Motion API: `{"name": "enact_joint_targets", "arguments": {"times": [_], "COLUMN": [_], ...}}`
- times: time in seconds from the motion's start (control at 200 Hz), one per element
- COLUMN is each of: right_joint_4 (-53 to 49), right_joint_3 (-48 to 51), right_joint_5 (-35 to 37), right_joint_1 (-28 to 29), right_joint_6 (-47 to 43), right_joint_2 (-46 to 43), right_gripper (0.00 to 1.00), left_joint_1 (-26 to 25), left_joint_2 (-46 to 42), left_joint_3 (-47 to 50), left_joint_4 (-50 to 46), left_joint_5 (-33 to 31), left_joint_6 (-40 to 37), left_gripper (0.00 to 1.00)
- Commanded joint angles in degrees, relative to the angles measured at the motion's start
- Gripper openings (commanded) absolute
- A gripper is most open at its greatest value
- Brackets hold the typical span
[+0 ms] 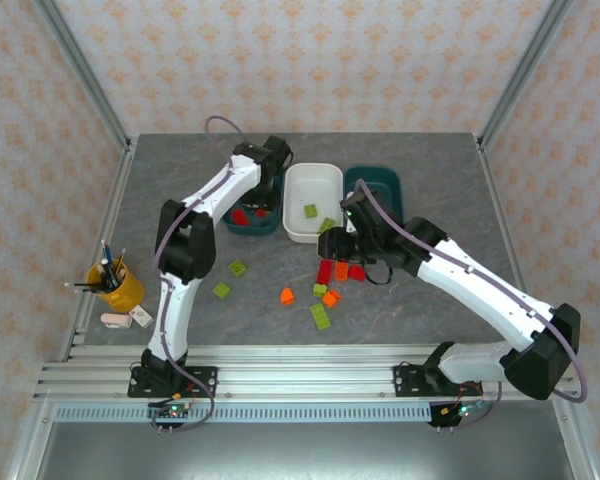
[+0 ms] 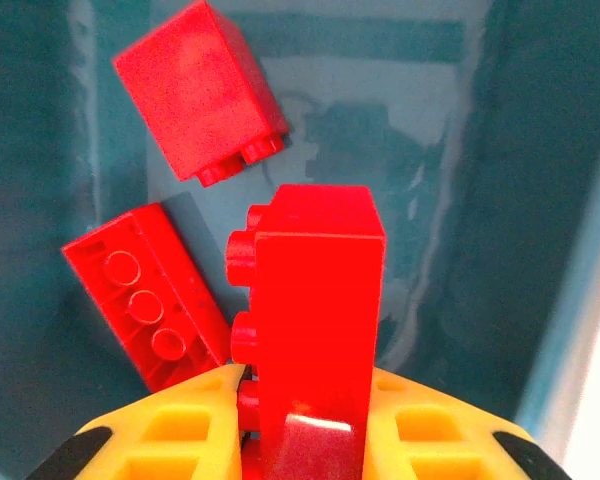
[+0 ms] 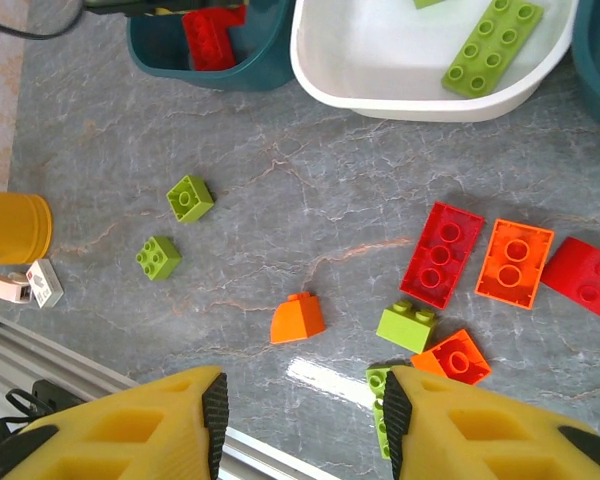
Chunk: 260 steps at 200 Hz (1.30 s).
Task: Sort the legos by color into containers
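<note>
My left gripper (image 2: pixel 305 420) is shut on a red brick (image 2: pixel 315 300), held upright inside the left dark teal tub (image 2: pixel 460 200). Two more red bricks (image 2: pixel 195 90) (image 2: pixel 145 295) lie on that tub's floor. From above, the left gripper (image 1: pixel 265 195) hangs over this tub (image 1: pixel 252 226). The white tub (image 1: pixel 313 190) holds light green bricks (image 3: pixel 492 45). Open and empty, my right gripper (image 3: pixel 305 420) hovers above the table. Loose around it lie green (image 3: pixel 190 197), red (image 3: pixel 442 254) and orange (image 3: pixel 515 263) bricks.
A second dark teal tub (image 1: pixel 380 185) stands to the right of the white one. At the table's left edge are a yellow cup of pens (image 1: pixel 115 287) and a small white object (image 3: pixel 42 284). An aluminium rail (image 1: pixel 300 375) runs along the near edge.
</note>
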<state>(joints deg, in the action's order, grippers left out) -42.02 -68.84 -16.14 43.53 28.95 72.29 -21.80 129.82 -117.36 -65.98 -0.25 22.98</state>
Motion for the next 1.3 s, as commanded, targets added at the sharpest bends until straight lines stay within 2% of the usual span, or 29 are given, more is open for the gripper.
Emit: {"name": "enact_joint_targets", "arguments": {"times": [0.0,0.155,0.43,0.621,0.766,0.916,1.066,1.296], "right_joint_4": [1.2,0.6,0.2,-1.7,-2.2,-5.3,-8.3,-12.4], "right_joint_3": [-2.3,-2.5,-2.8,-5.4,-10.1,-20.6,-32.2,-46.7], "right_joint_5": [0.5,0.6,0.7,3.6,5.4,4.4,4.2,4.1], "right_joint_1": [0.4,0.4,0.7,4.1,9.8,14.5,16.4,16.4], "right_joint_6": [0.8,0.7,-0.4,-4.5,-8.7,-11.4,-13.2,-15.5], "right_joint_2": [0.4,1.3,3.7,7.8,15.9,29.2,41.7,56.4], "right_gripper": [0.47,0.48,0.49,0.50,0.53,0.61,0.63,0.66], "left_joint_1": [0.2,0.2,0.2,0.2,0.2,1.2,2.0,1.9], "left_joint_2": [0.7,1.4,-1.0,-8.1,-19.0,-38.8,-57.4,-79.7], "left_joint_3": [-3.1,0.0,2.2,1.9,5.3,19.6,35.0,52.2], "left_joint_4": [-3.6,-2.4,-2.2,-2.8,-3.6,-1.5,-1.4,-3.7], "left_joint_5": [-0.4,-0.4,-0.1,-1.8,-5.6,-13.5,-13.6,-9.6], "left_joint_6": [-2.2,-1.7,-0.9,1.5,5.9,13.6,21.1,30.5], "left_gripper": [0.25,0.28,0.43,0.48,0.59,0.74,0.81,0.87]}}
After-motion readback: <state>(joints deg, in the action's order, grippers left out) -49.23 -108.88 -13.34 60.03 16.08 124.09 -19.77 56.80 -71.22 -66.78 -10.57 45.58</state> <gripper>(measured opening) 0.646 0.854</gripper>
